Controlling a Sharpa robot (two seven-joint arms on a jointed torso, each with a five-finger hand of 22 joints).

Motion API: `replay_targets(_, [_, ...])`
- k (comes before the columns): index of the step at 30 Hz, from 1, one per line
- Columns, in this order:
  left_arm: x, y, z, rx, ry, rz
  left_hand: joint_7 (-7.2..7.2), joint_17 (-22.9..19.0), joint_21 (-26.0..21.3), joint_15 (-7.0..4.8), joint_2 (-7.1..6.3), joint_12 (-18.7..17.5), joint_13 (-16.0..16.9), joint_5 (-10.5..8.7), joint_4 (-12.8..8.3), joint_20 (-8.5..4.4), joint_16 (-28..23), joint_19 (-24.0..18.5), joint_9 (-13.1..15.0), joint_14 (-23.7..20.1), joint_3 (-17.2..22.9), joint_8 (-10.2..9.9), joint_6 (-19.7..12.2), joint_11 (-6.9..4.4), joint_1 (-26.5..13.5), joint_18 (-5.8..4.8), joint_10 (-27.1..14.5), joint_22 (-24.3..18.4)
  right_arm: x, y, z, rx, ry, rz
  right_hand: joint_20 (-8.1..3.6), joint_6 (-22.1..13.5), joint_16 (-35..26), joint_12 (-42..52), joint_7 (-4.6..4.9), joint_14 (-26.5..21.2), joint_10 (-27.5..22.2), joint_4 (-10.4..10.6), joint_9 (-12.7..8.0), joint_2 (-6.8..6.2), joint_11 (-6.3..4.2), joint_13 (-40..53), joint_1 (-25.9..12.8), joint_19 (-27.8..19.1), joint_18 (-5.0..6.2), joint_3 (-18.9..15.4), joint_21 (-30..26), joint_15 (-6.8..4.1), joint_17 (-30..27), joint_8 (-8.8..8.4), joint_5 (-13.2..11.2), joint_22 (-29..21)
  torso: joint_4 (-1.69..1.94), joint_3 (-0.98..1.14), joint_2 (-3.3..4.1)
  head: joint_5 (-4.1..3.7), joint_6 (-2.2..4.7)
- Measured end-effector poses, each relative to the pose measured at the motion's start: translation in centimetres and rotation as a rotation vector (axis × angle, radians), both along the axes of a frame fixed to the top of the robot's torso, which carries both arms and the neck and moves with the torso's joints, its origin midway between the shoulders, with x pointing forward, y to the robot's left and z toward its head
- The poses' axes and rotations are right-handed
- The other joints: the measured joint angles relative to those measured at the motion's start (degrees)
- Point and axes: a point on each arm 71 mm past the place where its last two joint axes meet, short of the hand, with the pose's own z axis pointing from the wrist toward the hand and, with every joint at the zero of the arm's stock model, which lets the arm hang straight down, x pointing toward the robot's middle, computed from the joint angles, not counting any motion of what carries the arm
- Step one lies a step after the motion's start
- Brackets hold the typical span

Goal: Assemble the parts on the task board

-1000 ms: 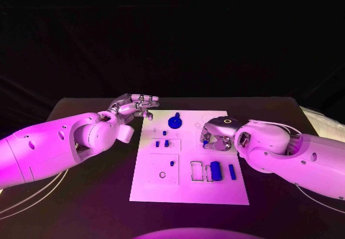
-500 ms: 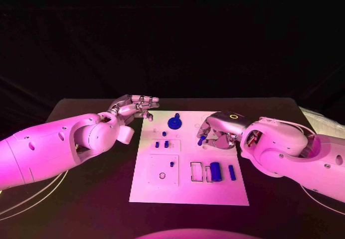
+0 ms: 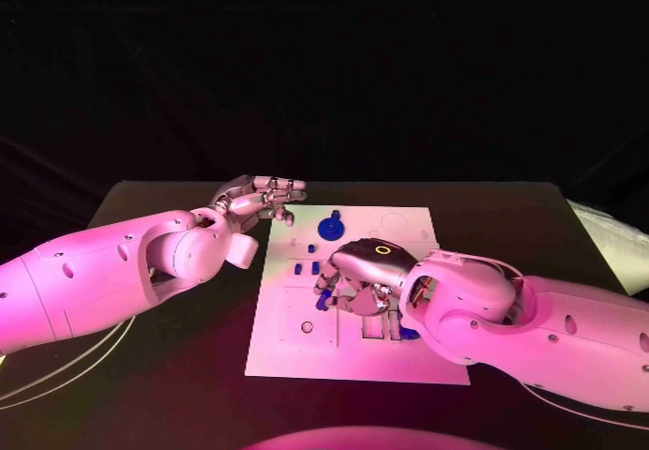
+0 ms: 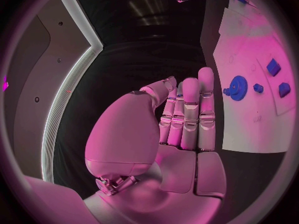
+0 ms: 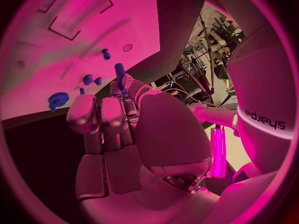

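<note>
Task board [image 3: 406,225] carries blue gear [image 3: 330,228]; right hand [image 3: 354,277] holds peg [image 5: 119,70].

A: The big white right arm [image 3: 514,319] covers the right part of the flat white task board [image 3: 291,361], hiding whatever lies there.

B: And the small blue peg [image 5: 119,72] is partly buried in the silver right hand [image 5: 124,129], its lower end in view.

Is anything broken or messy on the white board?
Nothing looks broken or spilled. The board lies flat, and the blue gear sits at its far end. The right robot hand holds a small blue peg above it; the left robot hand is empty.
</note>
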Motion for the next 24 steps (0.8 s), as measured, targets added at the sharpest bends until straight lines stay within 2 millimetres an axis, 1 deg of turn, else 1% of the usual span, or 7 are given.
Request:
replay_targets(1, [0.0, -0.1, 0.0, -0.001, 0.001, -0.001, 0.00, 0.00, 0.00, 0.00, 0.00, 0.00, 0.00, 0.00, 0.00, 0.00, 0.00, 0.00, 0.00, 0.00, 0.00, 0.00, 0.00, 0.00, 0.00, 0.00, 0.00, 0.00, -0.2, 0.4, -0.4, 0.001, 0.005, 0.012, 0.00, 0.00, 0.17, 0.00, 0.00, 0.00, 0.00, 0.00, 0.00, -0.32, 0.00, 0.00, -0.33, 0.00, 0.00, 0.01, 0.00, 0.00, 0.00, 0.00, 0.00, 0.02, 0.00, 0.00, 0.01, 0.02, -0.07])
replay_targets(5, [0.0, -0.1, -0.2, -0.001, 0.003, -0.003, 0.00, 0.00, 0.00, 0.00, 0.00, 0.00, 0.00, 0.00, 0.00, 0.00, 0.00, 0.00, 0.00, 0.00, 0.00, 0.00, 0.00, 0.00, 0.00, 0.00, 0.00, 0.00, -0.6, 1.4, -1.4, -0.001, 0.020, 0.041, 0.00, 0.00, 0.17, -0.05, 0.00, 0.00, 0.00, -0.23, -0.08, -0.55, 0.00, 0.00, -0.55, 0.00, 0.00, 0.24, 0.23, 0.00, 0.00, 0.00, 0.57, 0.09, -0.01, 0.03, 0.01, 0.18, -0.23])
replay_targets(10, [0.0, -0.1, -0.2, -0.001, 0.004, -0.003, 0.00, 0.00, 0.00, 0.00, 0.00, 0.00, 0.00, 0.00, 0.00, 0.00, 0.00, 0.00, 0.00, 0.00, 0.00, 0.00, 0.00, 0.00, 0.00, 0.00, 0.00, 0.00, -0.6, 1.7, -2.0, -0.012, 0.029, 0.056, 0.00, -0.01, 0.17, -0.21, 0.00, 0.00, 0.00, -0.23, -0.08, -0.68, 0.00, 0.00, -0.68, 0.00, 0.00, 0.25, 0.23, 0.00, -0.01, -0.01, 0.68, 0.09, -0.05, 0.05, -0.01, 0.39, -0.43])
replay_targets(16, [-0.1, -0.2, -0.2, -0.002, 0.004, -0.004, 0.00, 0.00, 0.00, 0.00, 0.00, 0.00, 0.00, 0.00, 0.00, 0.00, 0.00, 0.00, 0.00, 0.00, 0.00, 0.00, 0.00, -0.01, 0.00, 0.00, 0.01, 0.00, -0.5, 2.0, -2.6, -0.034, 0.035, 0.063, 0.00, -0.02, 0.16, -0.23, 0.00, 0.00, 0.00, -0.23, -0.20, -0.68, 0.00, -0.01, -0.68, 0.00, 0.00, 0.24, 0.23, 0.00, -0.01, -0.02, 0.68, 0.12, -0.05, 0.14, -0.03, 0.57, -0.54])
replay_targets(19, [-0.1, -0.2, -0.2, -0.002, 0.004, -0.004, 0.00, 0.01, 0.00, 0.00, 0.00, 0.00, 0.00, 0.00, 0.00, 0.00, 0.00, 0.00, 0.00, 0.00, 0.00, 0.00, 0.00, -0.01, 0.00, 0.00, 0.01, 0.01, -0.4, 2.0, -2.8, -0.044, 0.035, 0.063, 0.00, -0.02, 0.38, -0.32, 0.00, 0.00, 0.00, -0.14, -0.14, -0.99, 0.00, -0.02, -0.99, 0.00, 0.00, 0.34, 0.23, 0.00, 0.03, -0.11, 0.68, 0.14, -0.04, 0.16, -0.03, 0.65, -0.59])
replay_targets(24, [-0.1, -0.2, -0.3, -0.002, 0.004, -0.004, 0.00, 0.01, 0.00, 0.00, 0.00, 0.00, 0.00, 0.00, 0.00, 0.00, 0.00, 0.00, 0.00, 0.00, 0.00, 0.00, 0.00, -0.01, 0.00, 0.00, 0.01, 0.00, -0.5, 2.3, -3.1, -0.058, 0.035, 0.061, 0.00, -0.02, 0.38, -0.33, 0.00, 0.00, 0.00, -0.08, -0.13, -1.06, 0.00, -0.04, -1.06, 0.00, 0.00, 0.40, 0.23, 0.00, 0.07, -0.12, 0.98, 0.13, -0.05, 0.16, -0.03, 0.76, -0.65])
